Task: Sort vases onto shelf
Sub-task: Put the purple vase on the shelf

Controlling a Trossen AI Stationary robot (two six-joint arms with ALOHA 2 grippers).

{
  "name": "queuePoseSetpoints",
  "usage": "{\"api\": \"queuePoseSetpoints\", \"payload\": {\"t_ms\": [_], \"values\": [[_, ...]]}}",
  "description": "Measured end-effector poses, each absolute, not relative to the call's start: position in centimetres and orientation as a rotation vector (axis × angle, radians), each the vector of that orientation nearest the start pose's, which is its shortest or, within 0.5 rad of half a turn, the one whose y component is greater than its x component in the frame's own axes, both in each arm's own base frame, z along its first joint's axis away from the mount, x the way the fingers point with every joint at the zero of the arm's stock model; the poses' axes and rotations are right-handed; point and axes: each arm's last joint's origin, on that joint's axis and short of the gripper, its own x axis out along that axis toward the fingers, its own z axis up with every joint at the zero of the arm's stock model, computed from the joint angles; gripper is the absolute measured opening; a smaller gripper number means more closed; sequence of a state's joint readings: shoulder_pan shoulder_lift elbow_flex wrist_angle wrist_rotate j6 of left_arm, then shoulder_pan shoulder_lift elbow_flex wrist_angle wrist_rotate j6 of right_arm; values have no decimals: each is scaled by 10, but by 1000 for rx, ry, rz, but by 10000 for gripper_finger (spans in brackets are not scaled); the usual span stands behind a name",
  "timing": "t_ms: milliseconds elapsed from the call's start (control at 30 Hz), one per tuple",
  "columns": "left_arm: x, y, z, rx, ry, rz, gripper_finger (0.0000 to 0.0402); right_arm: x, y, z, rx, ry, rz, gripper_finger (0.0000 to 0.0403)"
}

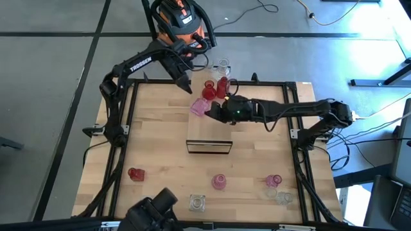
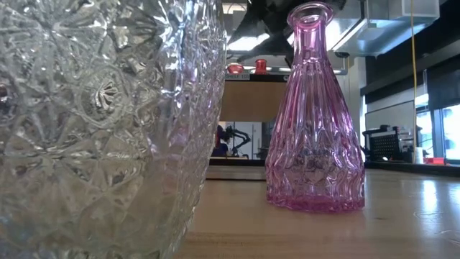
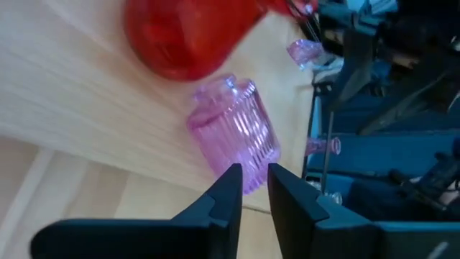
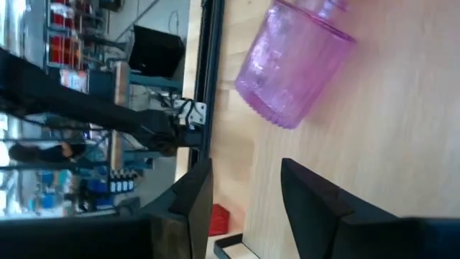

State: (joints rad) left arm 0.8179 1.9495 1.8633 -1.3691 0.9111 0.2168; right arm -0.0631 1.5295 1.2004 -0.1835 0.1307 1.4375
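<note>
Closest to the low camera at the table's near edge, a clear cut-glass vase (image 2: pixel 100 122) with a starburst pattern fills most of that view, and a tall ribbed pink bottle vase (image 2: pixel 314 115) stands just beside it, so most of the table behind them is hidden.

From above, more vases stand scattered along that edge of the light-wood tabletop (image 1: pixel 160 138): a red vase (image 1: pixel 135 174) toward the left arm's side, a pink vase (image 1: pixel 219 181) in the middle, a clear vase (image 1: pixel 197 203) in front of it, and a pink and clear pair (image 1: pixel 276 187) toward the right arm's side.

In the middle of the table stands the shelf (image 1: pixel 209 140), a pale plank with a dark front edge.

Beyond it, the right gripper (image 1: pixel 212 113) reaches in low, its fingers partly open and holding nothing. A short, ribbed pink jar vase (image 1: pixel 198 106) lies just ahead of them, tilted on the wood.

The left gripper (image 1: pixel 187 88) hangs above that jar, its fingers (image 3: pixel 230 194) close together with a thin gap, gripping nothing.

At the far edge cluster two red vases (image 1: pixel 216 88) and a clear one (image 1: pixel 223 65).

An orange and black shop vacuum (image 1: pixel 181 19) sits on the floor beyond the table.
</note>
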Motion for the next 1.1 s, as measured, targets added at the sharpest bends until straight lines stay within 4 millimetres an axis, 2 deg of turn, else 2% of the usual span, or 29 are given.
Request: {"api": "queuePoseSetpoints", "payload": {"t_ms": [200, 433, 667, 900, 1100], "values": [[274, 265, 300, -940, 899, -130, 103, 341, -26, 290, 1443, 203, -628, 147], [273, 261, 278, -1023, 943, -125, 137, 341, -29, 289, 1465, 123, -693, 147], [277, 255, 261, -1141, 831, -286, 140, 350, -35, 278, 1502, 121, -700, 147], [285, 245, 251, -1142, 866, -301, 141, 367, -44, 262, 1539, 110, -650, 147], [288, 242, 249, -1105, 916, -247, 140, 370, -48, 258, 1558, 129, -630, 147]]}}
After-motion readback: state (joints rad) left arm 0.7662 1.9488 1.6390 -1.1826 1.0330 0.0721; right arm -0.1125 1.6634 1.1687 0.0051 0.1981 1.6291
